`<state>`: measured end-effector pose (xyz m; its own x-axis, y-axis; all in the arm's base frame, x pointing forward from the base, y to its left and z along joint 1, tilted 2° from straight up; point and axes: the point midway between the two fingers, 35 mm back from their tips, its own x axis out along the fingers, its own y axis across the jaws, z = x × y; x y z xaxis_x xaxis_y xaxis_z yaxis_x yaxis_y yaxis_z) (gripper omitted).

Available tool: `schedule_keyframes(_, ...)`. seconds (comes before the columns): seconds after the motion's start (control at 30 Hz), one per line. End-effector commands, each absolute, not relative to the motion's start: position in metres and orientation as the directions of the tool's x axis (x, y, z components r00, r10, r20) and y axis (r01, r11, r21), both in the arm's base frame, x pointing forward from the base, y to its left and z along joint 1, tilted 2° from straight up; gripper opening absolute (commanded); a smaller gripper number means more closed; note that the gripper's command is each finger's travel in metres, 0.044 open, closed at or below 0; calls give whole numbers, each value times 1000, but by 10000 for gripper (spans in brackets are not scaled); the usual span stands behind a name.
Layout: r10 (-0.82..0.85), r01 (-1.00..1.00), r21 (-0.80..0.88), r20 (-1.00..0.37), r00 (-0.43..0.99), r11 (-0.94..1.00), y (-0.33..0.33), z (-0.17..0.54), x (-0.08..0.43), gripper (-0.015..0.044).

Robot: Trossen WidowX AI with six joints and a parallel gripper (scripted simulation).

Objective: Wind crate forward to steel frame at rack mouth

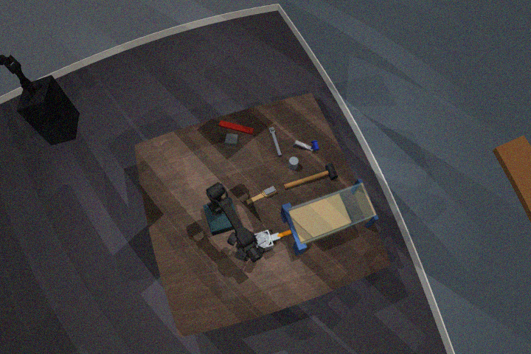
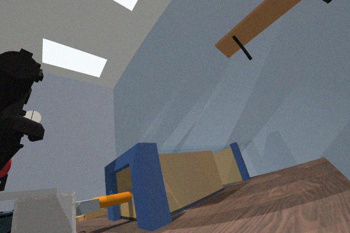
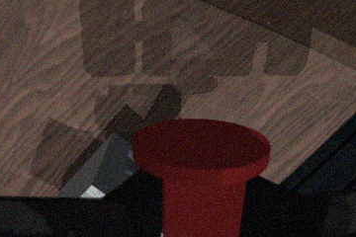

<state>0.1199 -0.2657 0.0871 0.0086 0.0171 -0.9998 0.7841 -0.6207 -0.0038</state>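
Note:
The tan crate [image 1: 320,217] [image 2: 192,178] sits flat inside the clear-panelled cubby, its front end close to the blue frame [image 1: 299,247] [image 2: 150,186] at the mouth; I cannot tell if they touch. An orange strap [image 1: 285,233] [image 2: 116,199] runs from the mouth to the pale winch [image 1: 265,237] [image 2: 43,215]. My gripper [image 3: 186,163] is beside the winch, shut on the winch handle's red grip [image 3: 201,170] [image 2: 4,169], whose wide round top stands above the dark fingers. The handle's square key and the winch's hole are hidden.
Tools lie beyond the winch and cubby: a mallet [image 1: 305,179], a brush [image 1: 269,192], a wrench [image 1: 276,141], a blue-headed tool [image 1: 304,144], a grey cylinder [image 1: 293,161], a grey block [image 1: 231,139] and a red bar [image 1: 236,127]. The arm's teal base [image 1: 220,224] stands left of the winch.

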Motion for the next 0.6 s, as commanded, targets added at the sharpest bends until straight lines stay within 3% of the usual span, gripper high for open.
schedule_keyframes(0.0, -23, 787, 45, -999, 39, -615, -283, 90, 132, 0)
schedule_keyframes(0.57, -24, 787, 47, -999, 40, -615, -298, 91, 146, 0)
